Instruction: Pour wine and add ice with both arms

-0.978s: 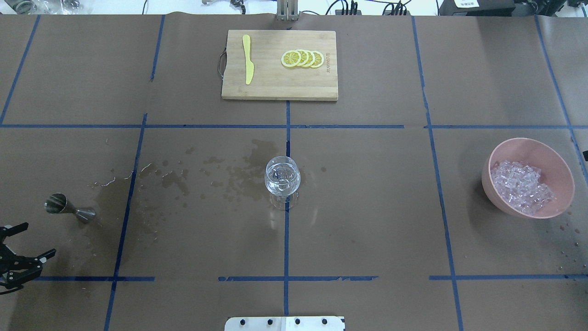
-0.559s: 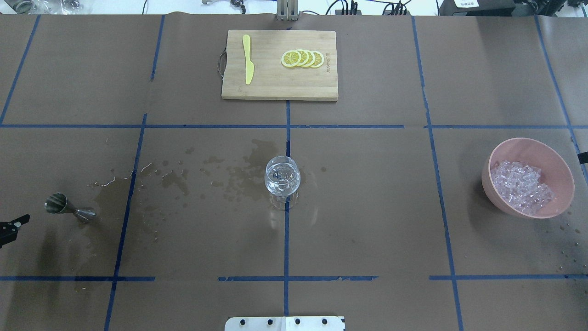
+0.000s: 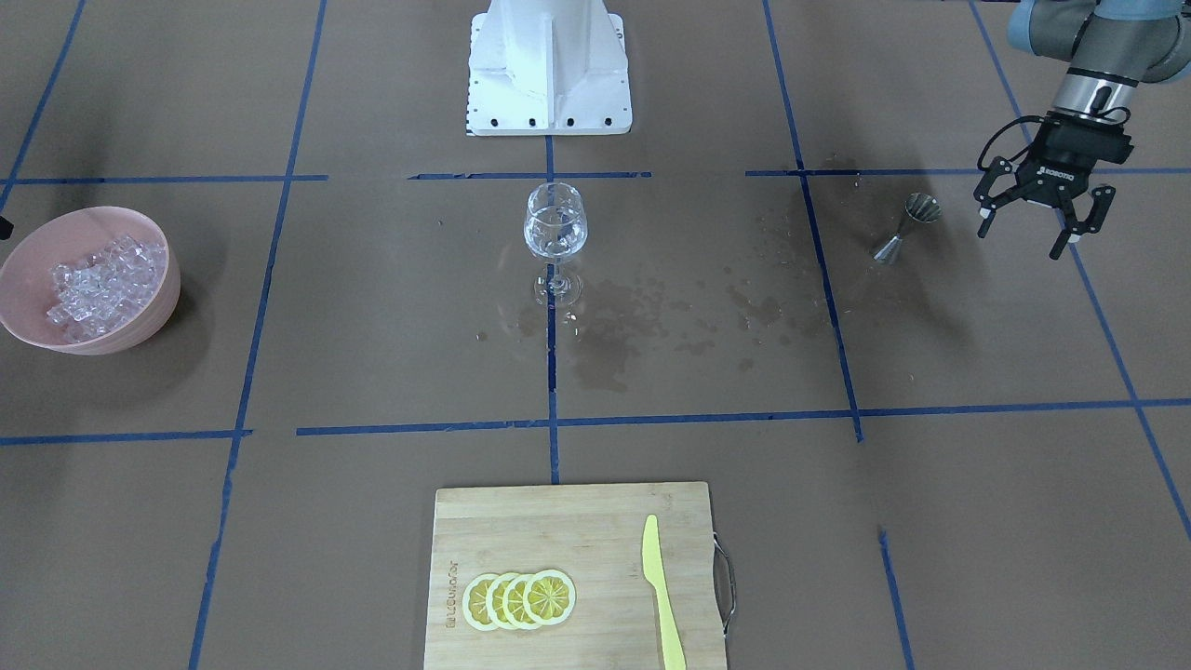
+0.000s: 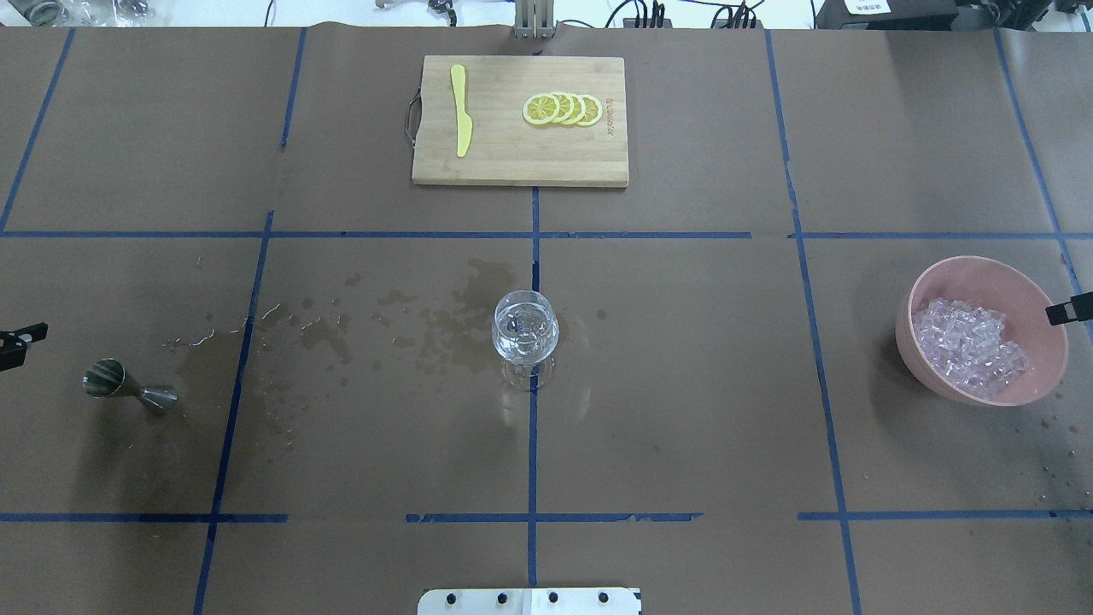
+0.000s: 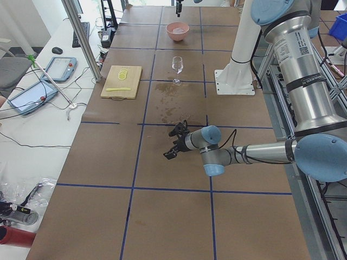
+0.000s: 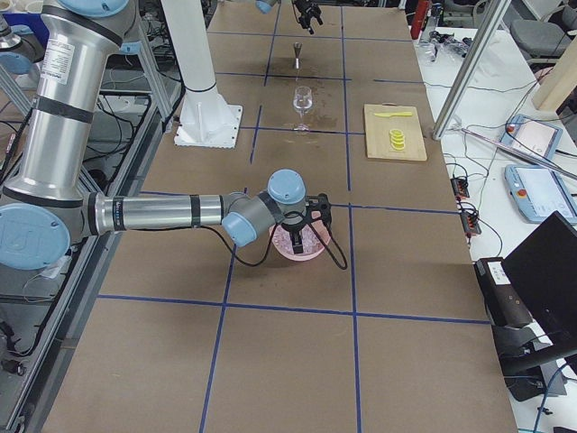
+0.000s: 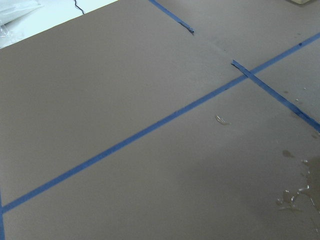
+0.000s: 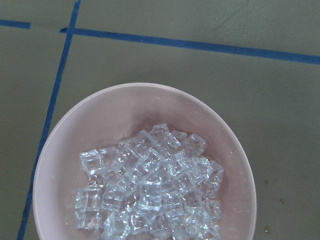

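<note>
A stemmed wine glass (image 4: 525, 329) stands upright at the table's middle with a little clear wine in it; it also shows in the front view (image 3: 555, 223). A steel jigger (image 4: 128, 386) stands upright at the left. My left gripper (image 3: 1028, 228) is open and empty, just outside the jigger; only a fingertip (image 4: 21, 335) shows overhead. A pink bowl (image 4: 982, 266) at the right holds a heap of ice (image 4: 969, 346). My right gripper (image 6: 306, 216) hangs over the bowl; one fingertip (image 4: 1069, 309) shows overhead, and I cannot tell whether it is open. The right wrist view looks down on the ice (image 8: 150, 190).
A wooden cutting board (image 4: 519, 162) at the far middle carries lemon slices (image 4: 562, 109) and a yellow knife (image 4: 461, 109). Wet spill patches (image 4: 410, 325) spread between jigger and glass. The white pedestal base (image 3: 549, 65) stands at the robot's side.
My left gripper has moved along the left edge, away from the robot, past the jigger and mostly out of the overhead view. My right gripper's fingertip has come in over the bowl's right rim.
</note>
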Controlling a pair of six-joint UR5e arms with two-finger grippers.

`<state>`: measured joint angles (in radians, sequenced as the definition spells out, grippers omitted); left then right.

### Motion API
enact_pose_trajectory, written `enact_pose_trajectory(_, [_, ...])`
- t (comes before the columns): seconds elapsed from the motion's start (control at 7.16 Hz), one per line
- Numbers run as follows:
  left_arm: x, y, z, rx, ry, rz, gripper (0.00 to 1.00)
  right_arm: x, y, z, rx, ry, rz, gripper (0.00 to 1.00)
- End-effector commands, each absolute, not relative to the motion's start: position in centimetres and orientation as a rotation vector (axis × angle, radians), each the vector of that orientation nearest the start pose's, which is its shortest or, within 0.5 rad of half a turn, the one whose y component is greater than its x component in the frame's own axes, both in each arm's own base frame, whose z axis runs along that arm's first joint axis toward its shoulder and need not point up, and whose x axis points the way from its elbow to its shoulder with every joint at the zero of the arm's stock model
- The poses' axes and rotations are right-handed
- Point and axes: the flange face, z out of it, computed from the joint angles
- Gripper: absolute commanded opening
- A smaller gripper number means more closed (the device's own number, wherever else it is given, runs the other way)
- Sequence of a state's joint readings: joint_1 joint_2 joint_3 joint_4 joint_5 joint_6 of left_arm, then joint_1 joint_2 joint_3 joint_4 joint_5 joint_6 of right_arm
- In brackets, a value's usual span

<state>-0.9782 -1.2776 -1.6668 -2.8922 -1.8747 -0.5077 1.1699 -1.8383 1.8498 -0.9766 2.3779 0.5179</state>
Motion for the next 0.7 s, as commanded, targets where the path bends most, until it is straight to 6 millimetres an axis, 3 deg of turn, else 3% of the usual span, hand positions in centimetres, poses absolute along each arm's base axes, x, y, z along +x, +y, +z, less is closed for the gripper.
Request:
enact_pose_trajectory(0.0, [11.2, -44.6, 55.8, 0.694, 0.884, 0.214, 1.0, -13.9, -39.5, 56.4, 0.145, -0.9, -0.116, 1.0])
enact_pose_trajectory(0.28, [10.8, -47.3, 53.0, 0.662, 0.896, 0.182, 1.0, -17.3, -40.4, 55.2, 0.153, -0.87, -0.084, 0.94])
enact_pose_trajectory(0.56, [10.6, -46.7, 52.3, 0.662, 0.906, 0.164, 1.0, -17.9, -40.7, 56.9, 0.142, -0.836, -0.074, 0.8])
